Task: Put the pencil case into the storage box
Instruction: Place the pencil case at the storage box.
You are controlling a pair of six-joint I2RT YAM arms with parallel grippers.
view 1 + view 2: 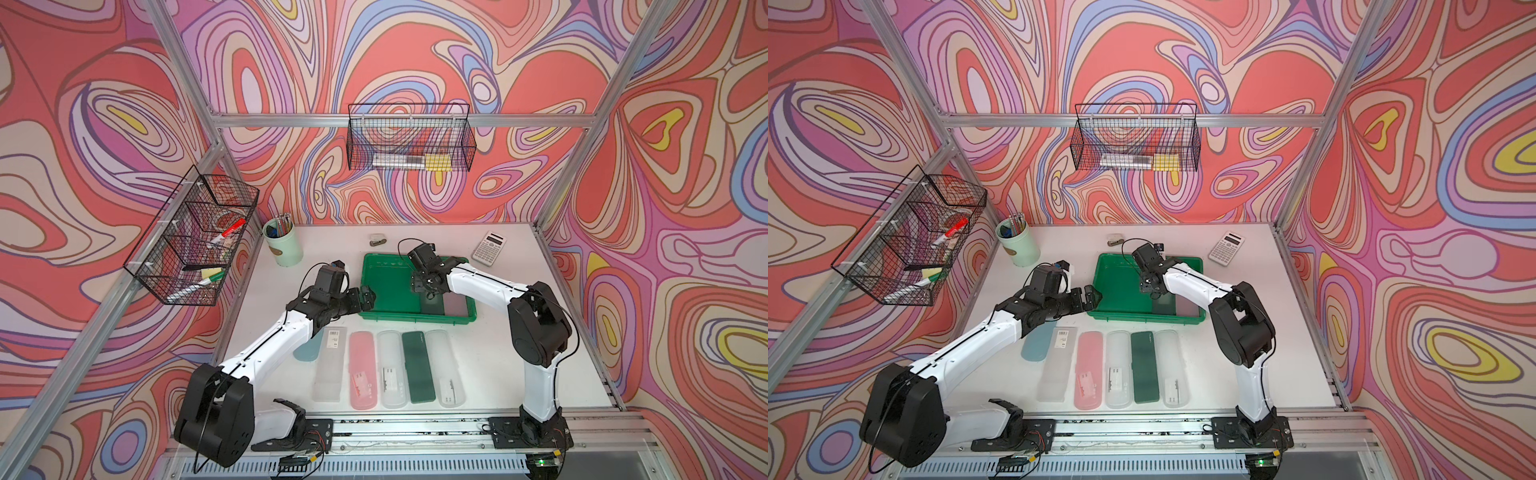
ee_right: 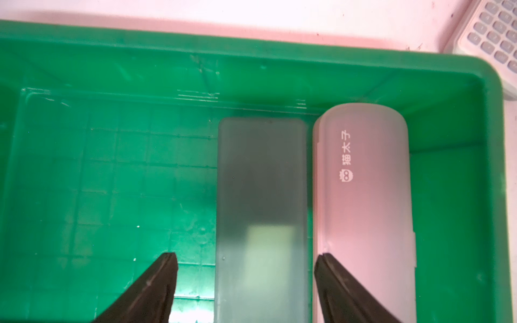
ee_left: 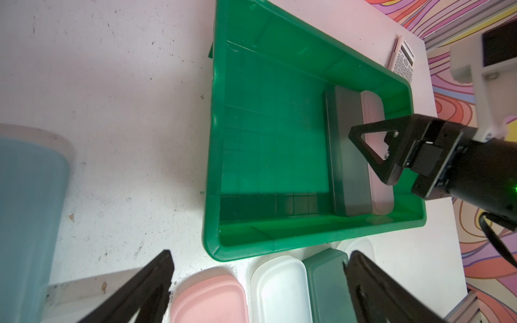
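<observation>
Six cases (image 1: 386, 370) lie in a near row in both top views; beyond, the box (image 1: 384, 286) holds a grey case (image 1: 432, 309) beside a pink case (image 1: 457, 309), at right. Left wrist: left gripper (image 3: 260, 253) gapes, empty. Right wrist: right gripper (image 2: 245, 255) stands spread astride the grey case, not gripping.

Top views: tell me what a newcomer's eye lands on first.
The swirling red, pink and purple walls around the whole cell grab the eye first. Next comes the bright green storage box mid-table, with a dark pencil case and a mauve pencil case side by side at the end near the right arm, under the right gripper. A row of pencil cases lies in front of it.
</observation>
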